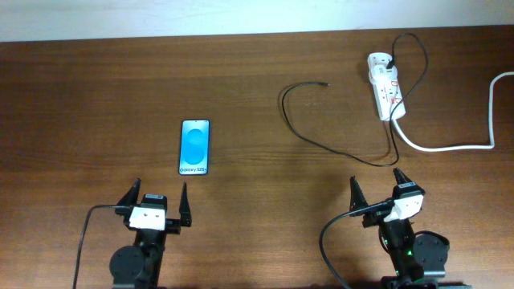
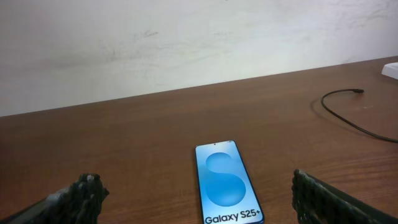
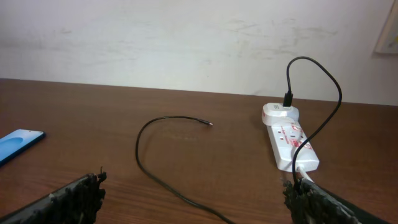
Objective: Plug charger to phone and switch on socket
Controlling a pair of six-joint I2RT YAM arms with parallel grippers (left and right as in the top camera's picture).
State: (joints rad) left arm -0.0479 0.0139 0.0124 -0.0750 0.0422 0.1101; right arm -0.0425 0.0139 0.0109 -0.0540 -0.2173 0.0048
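While both arms sit at the near edge of the table (image 1: 80, 96), we see the left gripper (image 1: 161, 185) spread wide with nothing between its fingers, and the right gripper (image 1: 374, 176) equally released and empty, its fingers splayed above the wood. Just beyond the left gripper, a little to the right of its centre line, the phone (image 1: 194, 147) lies flat and face up, its blue screen lit and its long side running near to far; it touches neither finger. Ahead of the right gripper, the charger (image 1: 286, 113) trails across the table as a thin black cable. Its small plug tip (image 1: 325, 83) rests free on the wood toward the far side, well apart from the phone, and from there the cable curves left, loops back toward us and runs right to a spot just in front of the right gripper. It then climbs away past the socket (image 1: 388, 93), arcs over it and drops into the white adapter (image 1: 379, 61), which sits in the far end of the strip. The socket lies at the far right, slightly angled, with red markings on its top; we cannot tell how its switches stand. From its near end a thick white cord (image 1: 450, 148) sweeps right and bends up at the table's right edge. A pale wall (image 2: 186, 43) rises behind the far edge.
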